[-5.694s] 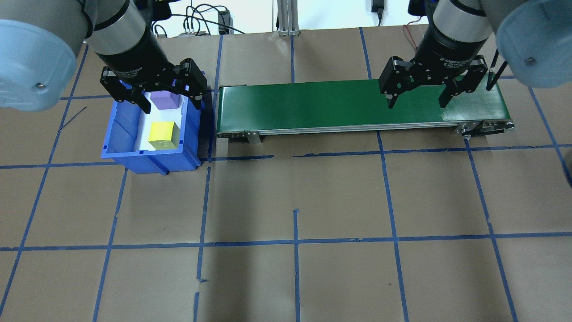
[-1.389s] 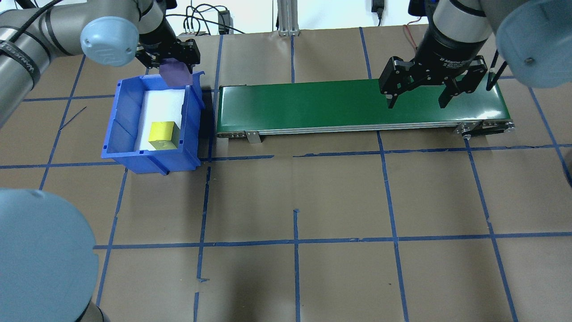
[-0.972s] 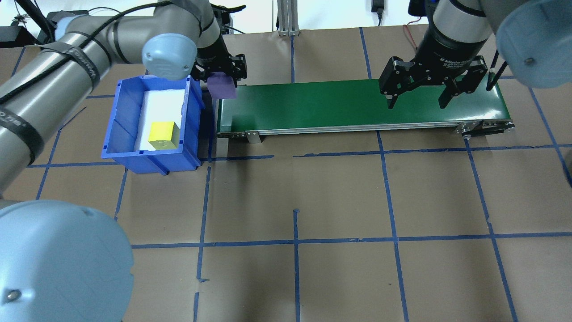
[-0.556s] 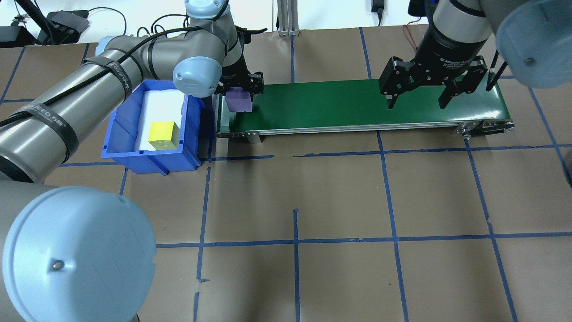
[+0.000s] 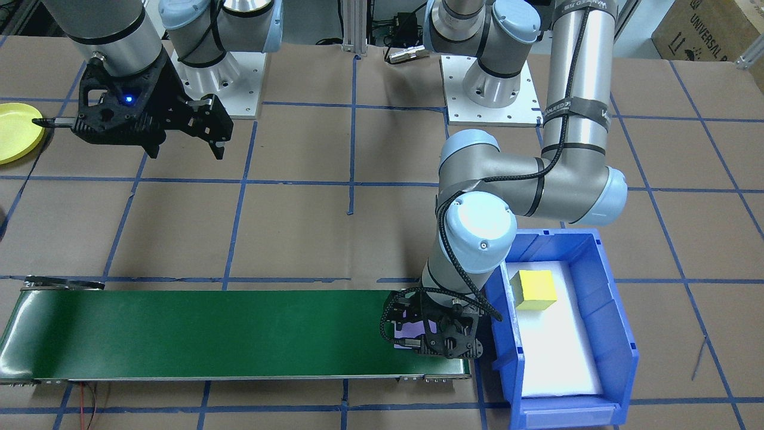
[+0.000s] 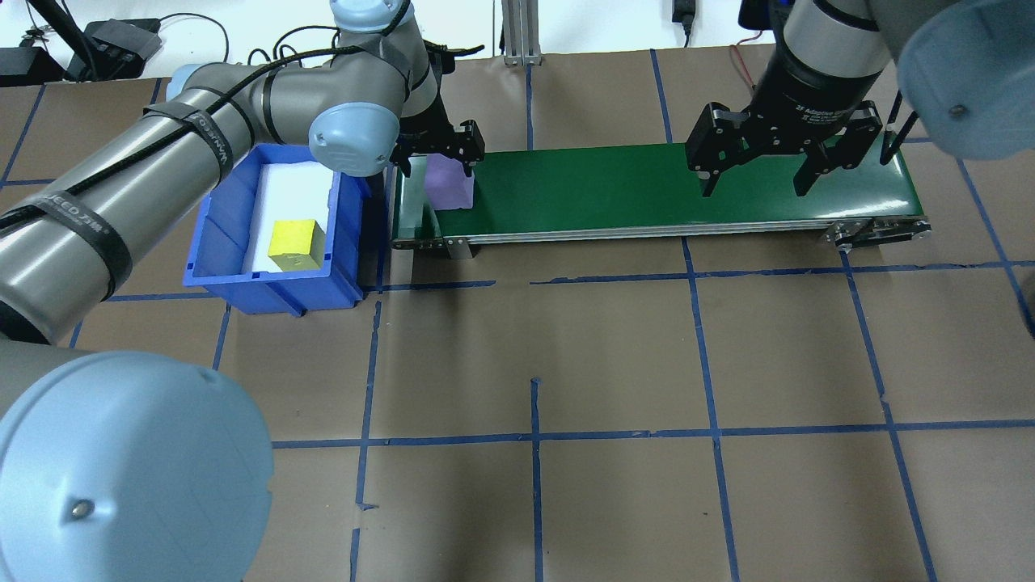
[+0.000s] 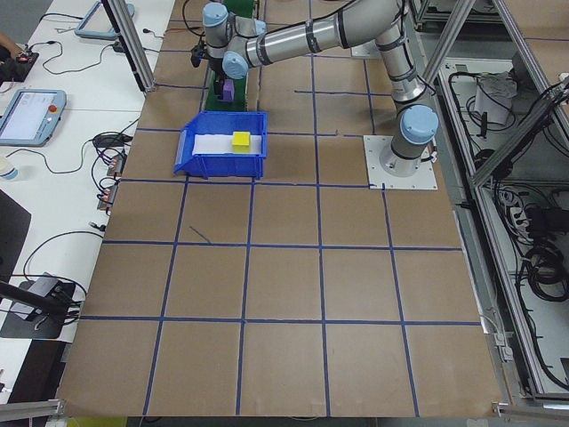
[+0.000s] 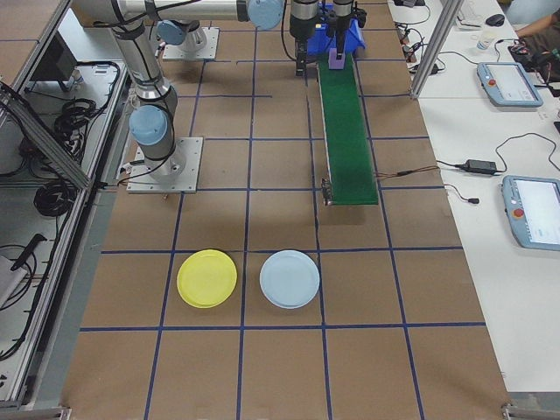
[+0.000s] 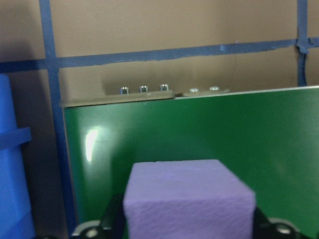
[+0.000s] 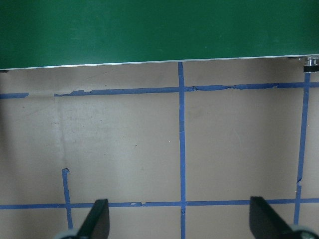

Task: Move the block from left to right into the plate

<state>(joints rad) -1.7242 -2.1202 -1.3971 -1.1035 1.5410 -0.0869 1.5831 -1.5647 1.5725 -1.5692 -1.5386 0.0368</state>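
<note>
Since the earlier overhead frame, my left gripper (image 6: pixel 437 153) has carried the purple block (image 6: pixel 449 183) from the blue bin (image 6: pixel 212 242) onto the conveyor belt (image 6: pixel 647 190); handover can follow. Front view: fingers flank the block at the belt's bin end; right gripper (image 5: pixel 182 140) spread wide, empty; yellow plate (image 5: pixel 18 131) well apart. Left wrist: block between the fingers, whether gripped or freed I cannot tell. Right view: light-blue plate (image 8: pixel 290 278) beside the yellow.

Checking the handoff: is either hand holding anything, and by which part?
The left hand has its fingers flanking the purple block on the green belt; whether they grip it or have freed it I cannot tell. The right hand is open, empty.
</note>
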